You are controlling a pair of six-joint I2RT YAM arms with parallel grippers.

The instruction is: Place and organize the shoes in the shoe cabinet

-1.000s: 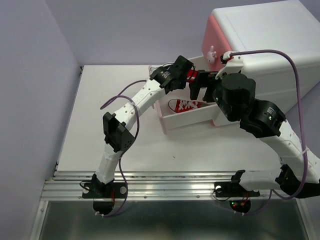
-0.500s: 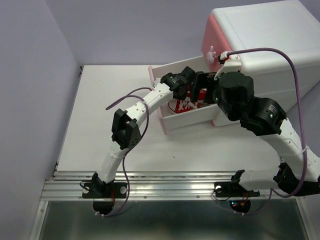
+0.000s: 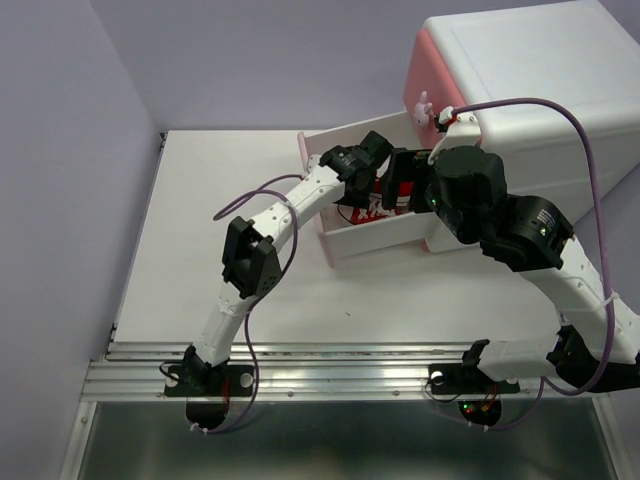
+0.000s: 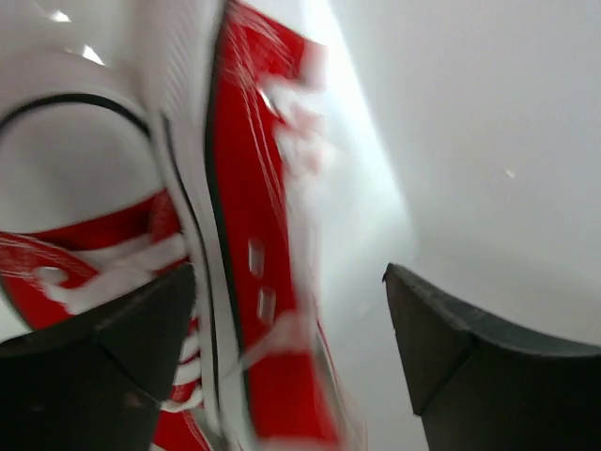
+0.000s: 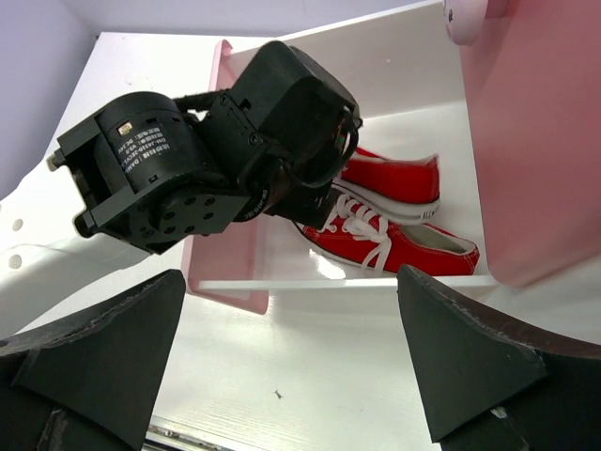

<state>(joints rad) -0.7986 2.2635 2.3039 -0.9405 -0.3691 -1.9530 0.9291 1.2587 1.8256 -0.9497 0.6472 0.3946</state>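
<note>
The shoe cabinet (image 3: 520,70) stands at the back right, white with a pink front, and its lower drawer (image 3: 375,240) is pulled out. Two red shoes with white laces lie side by side in that drawer, one further back (image 5: 399,178) and one nearer (image 5: 413,246). My left gripper (image 3: 376,190) reaches down into the drawer and is open. A red shoe (image 4: 254,282) lies loose between its fingers, close to the left finger (image 4: 113,366). The right gripper (image 5: 291,274) hovers open above the drawer's near wall, holding nothing.
The left arm's wrist (image 5: 235,150) fills the left half of the drawer. A small pale knob (image 3: 423,106) juts from the pink front above the drawer. The white table (image 3: 220,200) extends to the left, bounded by lilac walls.
The left arm has come down into the drawer with the second red shoe, and its jaws have opened and let the shoe go. The right arm has barely moved.
</note>
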